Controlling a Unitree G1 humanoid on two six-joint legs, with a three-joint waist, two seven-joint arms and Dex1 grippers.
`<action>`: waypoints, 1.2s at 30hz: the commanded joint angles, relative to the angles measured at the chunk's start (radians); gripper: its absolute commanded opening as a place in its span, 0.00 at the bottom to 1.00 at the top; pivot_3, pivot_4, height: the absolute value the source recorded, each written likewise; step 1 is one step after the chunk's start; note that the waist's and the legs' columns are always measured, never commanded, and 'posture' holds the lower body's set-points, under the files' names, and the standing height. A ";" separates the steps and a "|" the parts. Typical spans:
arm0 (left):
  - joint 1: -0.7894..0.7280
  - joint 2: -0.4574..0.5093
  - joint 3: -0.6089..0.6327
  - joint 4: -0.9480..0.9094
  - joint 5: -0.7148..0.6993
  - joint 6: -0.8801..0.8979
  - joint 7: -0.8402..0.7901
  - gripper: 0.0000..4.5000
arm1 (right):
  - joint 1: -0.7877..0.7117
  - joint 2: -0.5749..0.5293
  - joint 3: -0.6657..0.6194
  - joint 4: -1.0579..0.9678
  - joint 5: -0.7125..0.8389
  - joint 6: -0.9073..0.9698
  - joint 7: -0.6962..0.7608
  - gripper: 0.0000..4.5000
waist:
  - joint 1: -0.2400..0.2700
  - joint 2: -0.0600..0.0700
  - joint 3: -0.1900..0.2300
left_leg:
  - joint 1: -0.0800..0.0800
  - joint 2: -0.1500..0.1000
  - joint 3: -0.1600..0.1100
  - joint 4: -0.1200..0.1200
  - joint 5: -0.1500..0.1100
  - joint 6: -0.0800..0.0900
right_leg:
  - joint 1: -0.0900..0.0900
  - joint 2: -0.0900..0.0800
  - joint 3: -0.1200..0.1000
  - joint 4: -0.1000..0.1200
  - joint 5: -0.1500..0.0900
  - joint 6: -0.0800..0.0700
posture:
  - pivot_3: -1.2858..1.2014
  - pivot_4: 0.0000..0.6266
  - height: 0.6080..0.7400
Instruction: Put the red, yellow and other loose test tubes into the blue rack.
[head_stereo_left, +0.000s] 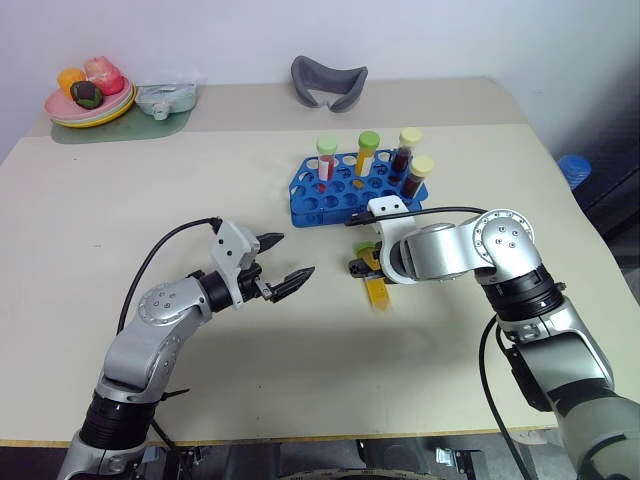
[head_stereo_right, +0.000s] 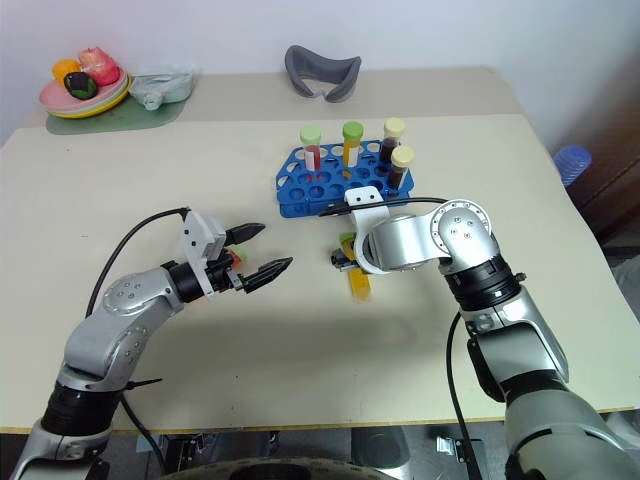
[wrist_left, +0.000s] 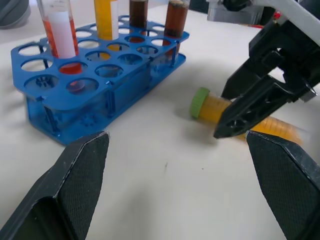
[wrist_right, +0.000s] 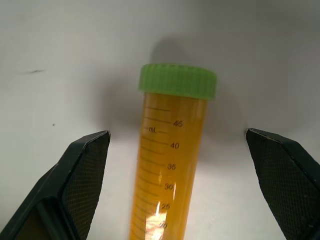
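Jaws of my right gripper (wrist_right: 175, 165) stand wide apart, one black finger on either side of the clear plastic tube of yellow-orange liquid with a green screw cap (wrist_right: 170, 165). Neither finger touches it; nothing is gripped yet. The tube lies on its side on the pale beige table (head_stereo_left: 120, 200), just in front of the bright blue plastic rack with its grid of round holes (head_stereo_left: 345, 190), cap end towards the rack.

My left gripper (head_stereo_left: 285, 262) is also fully spread and empty, hovering level above the table, well to the left of the lying tube and pointing towards it.

Progress, judged from the rack: four capped tubes stand upright in it, one red with a pale green cap (head_stereo_left: 326, 160), one yellow-orange with a green cap (head_stereo_left: 367, 155), and two dark brown with pale yellow caps (head_stereo_left: 405, 150). The lying yellow-orange tube is one of two loose tubes I can see; the other, a red one, shows partly behind my left gripper. So most of the job looks done; left is to close on this tube, lift it, turn it upright and seat it in a free hole, and to rack the loose red one too.
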 joint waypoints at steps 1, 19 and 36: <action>0.008 0.007 0.016 0.002 0.006 -0.033 -0.011 1.00 | -0.047 0.016 -0.005 0.042 0.020 0.014 -0.061 0.98 | 0.000 0.000 0.000 | 0.000 0.000 0.000 0.000 0.000 0.000 | 0.000 0.000 0.000 0.000 0.000 0.000 | 0.52 0.24 1.00; 0.064 -0.009 0.008 0.090 0.046 -0.176 -0.056 1.00 | -0.067 0.029 -0.001 0.086 0.020 0.062 -0.064 0.38 | 0.000 0.000 0.000 | 0.000 0.000 0.000 -0.001 0.000 0.000 | 0.000 0.000 0.000 0.000 0.000 0.000 | 0.52 0.24 1.00; 0.016 -0.008 -0.003 0.032 0.033 -0.097 -0.033 1.00 | -0.133 -0.028 -0.004 -0.039 0.020 0.018 0.023 0.19 | 0.000 0.001 0.000 | -0.001 0.000 0.000 -0.001 0.000 0.000 | -0.001 0.000 0.000 0.000 0.000 0.000 | 0.52 0.24 1.00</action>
